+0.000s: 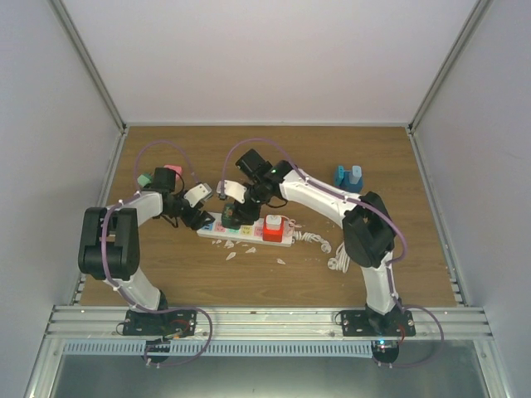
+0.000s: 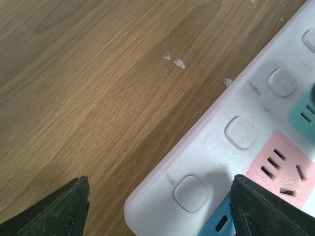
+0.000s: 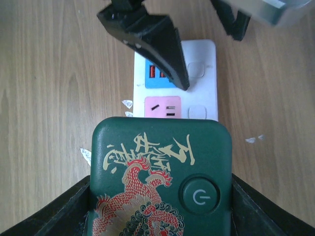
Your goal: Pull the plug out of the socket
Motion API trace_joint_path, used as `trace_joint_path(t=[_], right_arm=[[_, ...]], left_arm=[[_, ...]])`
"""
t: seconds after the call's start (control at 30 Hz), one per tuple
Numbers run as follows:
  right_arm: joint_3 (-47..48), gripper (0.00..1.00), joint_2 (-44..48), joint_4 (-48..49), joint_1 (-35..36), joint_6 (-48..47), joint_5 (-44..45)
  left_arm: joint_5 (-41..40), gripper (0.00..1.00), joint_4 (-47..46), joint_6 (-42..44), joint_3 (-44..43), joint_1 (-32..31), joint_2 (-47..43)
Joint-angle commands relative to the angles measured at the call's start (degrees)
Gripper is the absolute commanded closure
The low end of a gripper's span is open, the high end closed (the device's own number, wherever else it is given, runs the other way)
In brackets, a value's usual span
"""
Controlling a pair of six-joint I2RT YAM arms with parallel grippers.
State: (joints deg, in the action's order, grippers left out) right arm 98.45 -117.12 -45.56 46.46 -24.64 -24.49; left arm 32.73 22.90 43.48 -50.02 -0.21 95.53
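Observation:
A white power strip (image 1: 249,235) lies mid-table; it also shows in the left wrist view (image 2: 231,162) and the right wrist view (image 3: 202,88). A dark green plug with a dragon print (image 3: 162,182) is held above it (image 1: 231,218). My right gripper (image 3: 160,196) is shut on this plug, one finger against each side. My left gripper (image 2: 160,196) is open over the strip's left end, its right finger (image 2: 266,206) above the strip and its left finger over the wood. A red and white plug (image 1: 273,227) sits further right on the strip.
The strip's white cable (image 1: 330,249) coils to the right. White scraps (image 1: 236,249) lie in front of the strip. A blue object (image 1: 348,177) stands at the back right. Green (image 1: 145,178) and pink (image 1: 172,171) objects sit at the back left. Walls enclose the table.

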Motion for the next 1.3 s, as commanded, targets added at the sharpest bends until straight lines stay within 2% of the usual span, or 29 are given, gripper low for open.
trace_joint_path(t=[0.0, 0.17, 0.27, 0.7, 0.87, 1.07, 1.27], right_arm=[[1.4, 0.78, 5.1, 1.9, -1.7, 1.6, -3.6], [0.8, 0.78, 8.1, 4.7, -4.6, 4.4, -7.9], [0.3, 0.77, 9.5, 6.8, -7.5, 6.9, -11.9], [-0.9, 0.76, 12.7, 16.6, -21.5, 22.2, -27.0], [-5.9, 0.76, 12.5, 24.5, -24.2, 34.6, -33.8], [-11.5, 0.73, 13.9, 32.6, -24.4, 44.1, -38.3], [-17.1, 0.73, 16.4, 38.7, -24.4, 49.7, -40.1]], left_arm=[[-3.9, 0.19, 2.4, 1.0, -0.6, 0.0, 2.0], [-0.7, 0.08, 3.2, -0.3, -1.7, 0.0, -1.0], [2.4, 0.01, 4.3, -1.6, -3.3, 2.2, -4.2], [11.2, 0.01, 12.0, -5.3, -17.4, 0.9, -18.3], [8.2, 0.01, 10.0, -10.0, -22.0, -5.2, -20.8], [-5.8, 0.01, 7.1, -10.6, -24.3, -18.5, -21.1], [-15.8, 0.01, 6.1, -9.7, -25.9, -26.0, -17.5]])
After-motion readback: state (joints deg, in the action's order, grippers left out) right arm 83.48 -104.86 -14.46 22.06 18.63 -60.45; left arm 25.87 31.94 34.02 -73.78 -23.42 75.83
